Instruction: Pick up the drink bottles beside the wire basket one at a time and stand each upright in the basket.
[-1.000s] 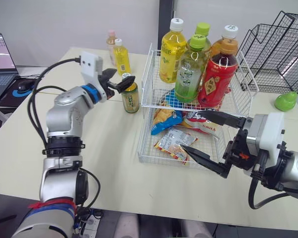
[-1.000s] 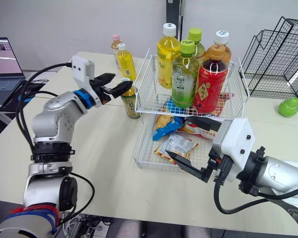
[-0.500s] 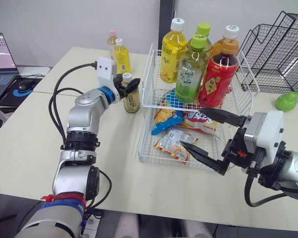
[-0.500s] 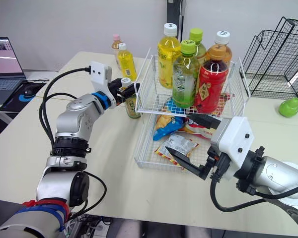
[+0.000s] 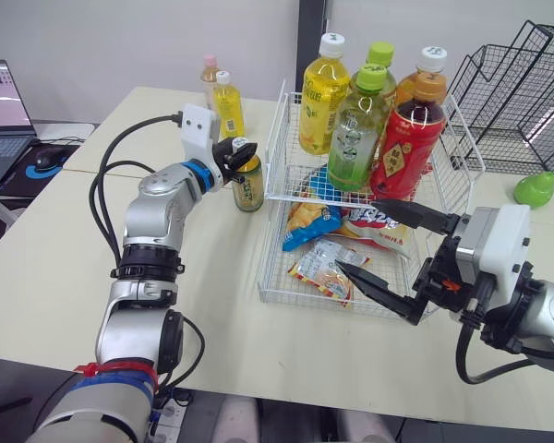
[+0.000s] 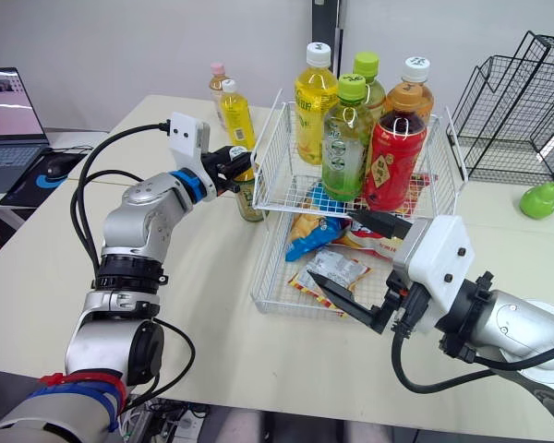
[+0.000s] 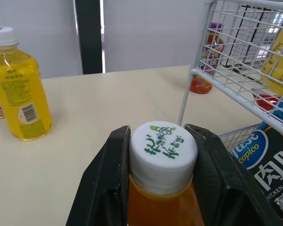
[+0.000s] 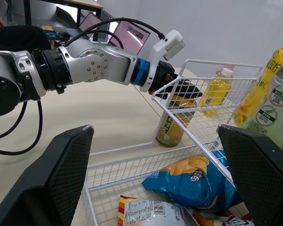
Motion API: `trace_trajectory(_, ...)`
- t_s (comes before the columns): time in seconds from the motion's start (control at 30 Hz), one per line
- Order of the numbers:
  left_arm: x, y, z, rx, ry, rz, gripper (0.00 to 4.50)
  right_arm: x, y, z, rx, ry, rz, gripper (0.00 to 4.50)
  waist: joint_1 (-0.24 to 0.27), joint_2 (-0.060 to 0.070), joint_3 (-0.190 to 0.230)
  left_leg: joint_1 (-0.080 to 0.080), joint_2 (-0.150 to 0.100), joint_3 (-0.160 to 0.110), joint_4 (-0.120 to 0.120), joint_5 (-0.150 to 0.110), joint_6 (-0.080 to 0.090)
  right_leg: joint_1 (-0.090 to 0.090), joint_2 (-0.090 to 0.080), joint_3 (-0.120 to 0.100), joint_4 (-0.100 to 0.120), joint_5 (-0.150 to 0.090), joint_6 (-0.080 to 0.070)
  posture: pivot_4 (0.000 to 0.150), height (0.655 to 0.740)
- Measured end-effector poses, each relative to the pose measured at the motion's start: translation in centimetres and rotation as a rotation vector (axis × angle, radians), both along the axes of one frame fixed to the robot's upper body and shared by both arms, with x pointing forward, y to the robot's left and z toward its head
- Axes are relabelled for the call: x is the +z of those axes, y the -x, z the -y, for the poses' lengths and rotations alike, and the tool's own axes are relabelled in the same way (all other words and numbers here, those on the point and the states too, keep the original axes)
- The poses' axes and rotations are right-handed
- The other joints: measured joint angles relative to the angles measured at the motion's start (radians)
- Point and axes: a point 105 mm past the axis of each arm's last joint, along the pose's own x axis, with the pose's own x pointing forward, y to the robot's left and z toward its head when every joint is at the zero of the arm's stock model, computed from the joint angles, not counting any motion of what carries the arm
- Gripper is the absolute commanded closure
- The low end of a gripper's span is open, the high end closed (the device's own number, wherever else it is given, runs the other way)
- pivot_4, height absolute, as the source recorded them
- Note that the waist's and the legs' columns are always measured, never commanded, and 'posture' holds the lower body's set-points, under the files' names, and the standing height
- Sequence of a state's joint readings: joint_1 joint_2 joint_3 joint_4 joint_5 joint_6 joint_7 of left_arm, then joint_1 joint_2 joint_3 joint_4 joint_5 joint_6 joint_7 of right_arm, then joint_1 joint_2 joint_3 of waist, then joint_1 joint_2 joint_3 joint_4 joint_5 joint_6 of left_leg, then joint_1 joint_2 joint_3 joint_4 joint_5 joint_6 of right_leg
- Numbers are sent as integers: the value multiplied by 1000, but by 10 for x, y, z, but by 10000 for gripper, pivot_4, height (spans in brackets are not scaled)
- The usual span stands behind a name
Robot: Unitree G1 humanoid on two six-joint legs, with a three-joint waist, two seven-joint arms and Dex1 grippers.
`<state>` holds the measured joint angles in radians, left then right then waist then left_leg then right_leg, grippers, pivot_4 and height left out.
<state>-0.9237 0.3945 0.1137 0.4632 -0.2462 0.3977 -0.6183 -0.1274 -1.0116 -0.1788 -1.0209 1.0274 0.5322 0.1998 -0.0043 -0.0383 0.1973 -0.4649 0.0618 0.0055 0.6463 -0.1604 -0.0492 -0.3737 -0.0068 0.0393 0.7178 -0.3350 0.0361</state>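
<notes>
While left gripper (image 5: 237, 153) jaws pinch the capped amber bottle (image 5: 248, 185), apparently upright beside wire basket (image 5: 275, 138) — right gripper (image 5: 357, 235) jaws spread wide

Head pair: high up, side by side, facing forward and down over the table (image 5: 212, 277). Both see almost the same scene, with the wire basket (image 5: 273, 148) in the middle.
Left wrist: very near, just behind the white cap (image 7: 163, 148) of the amber bottle (image 7: 160, 207), facing the basket's corner.
Right wrist: low at the basket's front, facing across it. It shares the amber bottle with the left wrist view.
</notes>
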Motion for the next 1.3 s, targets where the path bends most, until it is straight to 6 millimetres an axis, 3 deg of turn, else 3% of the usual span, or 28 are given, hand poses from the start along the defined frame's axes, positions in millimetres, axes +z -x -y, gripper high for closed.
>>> trace_trajectory(0.13, 7, 7, -4, -56, -49, 3, 31140, 4, 1, 5, -5, -2, 14, 0, 0, 0, 0, 0, 0, 0, 0, 0, 0, 0, 0, 0, 0, 0, 0, 1500, 6978)
trace_trajectory(0.3, 39, 15, -14, -125, -97, 36, 31141, 21, 3, 18, -26, -23, 84, 0, 0, 0, 0, -1, 0, -1, 0, 0, 0, 0, 0, -1, -1, 0, 0, 1500, 6978)
trace_trajectory(0.43, 87, 23, -27, -189, -97, 80, 31142, 27, 5, 36, -46, 1, 95, 0, 0, -1, 0, -1, 0, -1, 0, 0, 0, -1, 0, -2, -2, 0, 0, 1500, 6978)
trace_trajectory(0.6, 144, 44, -29, -303, -94, 135, 31142, 35, 11, 40, -22, 7, 101, 0, -1, -1, 1, -1, 0, -1, 0, 0, 0, 0, 1, -2, -1, 0, 0, 1500, 6978)
trace_trajectory(0.87, 219, 86, -7, -521, -42, 160, 31143, 22, 11, 41, -18, 28, 18, 0, -2, -1, 1, -2, 0, -1, -1, 0, 0, -1, 0, -2, -2, -1, 1, 1500, 6978)
trace_trajectory(1.03, 237, 99, 12, -634, -21, 147, 31143, 22, 10, 42, -26, 26, 22, 0, -6, -1, 1, -2, 0, -1, 0, 0, 0, -1, 1, -2, -2, -3, 4, 1500, 6978)
trace_trajectory(1.17, 226, 94, 37, -721, -31, 94, 31143, 22, 8, 44, -48, 27, 32, 0, -5, -1, 1, -2, 0, -1, 0, 0, 0, -1, 0, -2, -2, -2, 4, 1500, 6978)
trace_trajectory(1.3, 220, 88, 47, -737, -41, 84, 31143, 22, 7, 45, -61, 30, 38, 0, -13, -1, 1, -3, 0, 0, -1, 0, 0, -3, 0, -1, -2, -1, 1, 1500, 6978)
